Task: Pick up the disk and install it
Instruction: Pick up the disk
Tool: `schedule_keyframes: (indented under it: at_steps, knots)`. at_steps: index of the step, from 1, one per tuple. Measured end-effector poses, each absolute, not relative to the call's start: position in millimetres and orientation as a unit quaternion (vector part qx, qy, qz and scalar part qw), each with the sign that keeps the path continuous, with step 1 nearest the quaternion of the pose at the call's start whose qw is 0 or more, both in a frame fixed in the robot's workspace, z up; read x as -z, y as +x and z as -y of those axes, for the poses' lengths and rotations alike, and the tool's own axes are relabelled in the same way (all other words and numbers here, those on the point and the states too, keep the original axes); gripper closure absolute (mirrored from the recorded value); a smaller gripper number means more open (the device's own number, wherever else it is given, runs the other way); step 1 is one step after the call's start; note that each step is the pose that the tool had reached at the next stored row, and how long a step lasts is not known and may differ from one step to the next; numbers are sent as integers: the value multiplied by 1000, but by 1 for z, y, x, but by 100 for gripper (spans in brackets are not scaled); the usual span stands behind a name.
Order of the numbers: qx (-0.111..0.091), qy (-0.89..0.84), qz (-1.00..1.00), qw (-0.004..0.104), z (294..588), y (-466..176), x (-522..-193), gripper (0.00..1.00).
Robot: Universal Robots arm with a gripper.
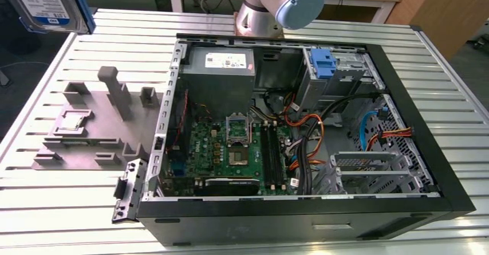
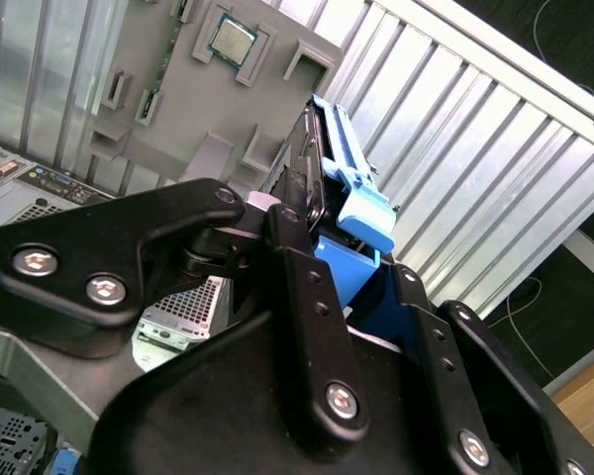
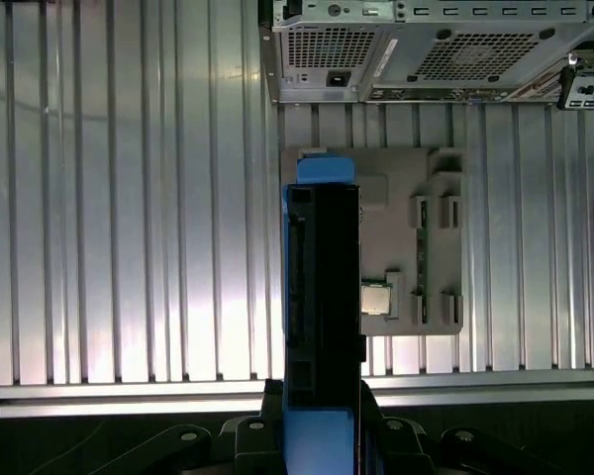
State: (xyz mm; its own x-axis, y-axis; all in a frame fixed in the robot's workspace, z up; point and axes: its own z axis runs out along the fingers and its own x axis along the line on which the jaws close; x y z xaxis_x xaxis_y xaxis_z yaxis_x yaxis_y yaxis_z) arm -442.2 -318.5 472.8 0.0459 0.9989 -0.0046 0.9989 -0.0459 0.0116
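Up in the air with the disk (image 3: 322, 287), clamped edge-on in the closed gripper (image 3: 322, 416), hanging over the grey fixture block (image 3: 406, 247) near the table's (image 1: 46, 209) edge at the exterior view's left, well clear of the open computer case (image 1: 306, 223).

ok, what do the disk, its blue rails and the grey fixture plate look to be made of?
The disk: silver-grey casing that looks like metal, under a glossy white-and-blue label. Its blue rails: moulded plastic, uniform colour with a soft sheen. The grey fixture plate: matte, even grey with blocky raised posts, probably plastic, possibly printed; the look leaves that open.
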Motion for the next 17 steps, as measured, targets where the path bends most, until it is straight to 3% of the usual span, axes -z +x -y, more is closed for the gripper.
schedule_keyframes:
  at_steps: [17]
  knots:
    - [-2,723,-691,6,318,-442,-478,63]
